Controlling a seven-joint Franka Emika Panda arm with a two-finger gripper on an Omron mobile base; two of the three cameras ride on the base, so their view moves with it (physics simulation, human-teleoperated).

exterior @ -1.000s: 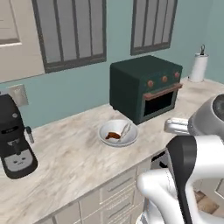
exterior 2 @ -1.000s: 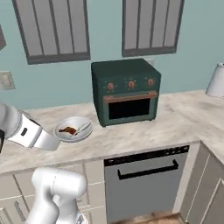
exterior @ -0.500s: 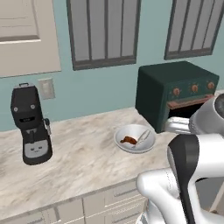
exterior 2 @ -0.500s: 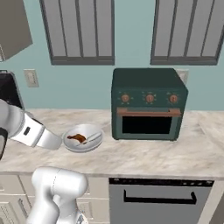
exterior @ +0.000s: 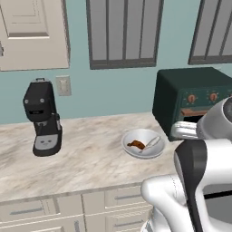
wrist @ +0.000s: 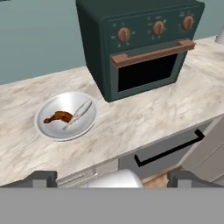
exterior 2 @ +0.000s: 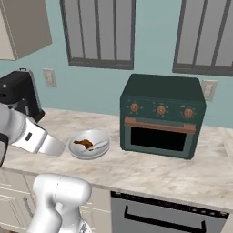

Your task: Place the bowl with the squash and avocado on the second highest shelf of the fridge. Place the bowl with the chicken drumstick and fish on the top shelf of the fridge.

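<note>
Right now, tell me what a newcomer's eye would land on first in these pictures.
First the dark green toaster oven with its copper knobs and handle, standing on the marble counter against the blue wall. Next the white bowl just left of it, holding a reddish-brown drumstick and a pale piece of fish. Further left stands a black coffee machine.

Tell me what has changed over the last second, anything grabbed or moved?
Only the base has moved: both base views have swung left, bringing the coffee machine into fuller view and pushing the toaster oven rightward. Nothing was grabbed. The white bowl with the chicken drumstick and fish sits unmoved on the counter, and the gripper stays open and empty.
</note>
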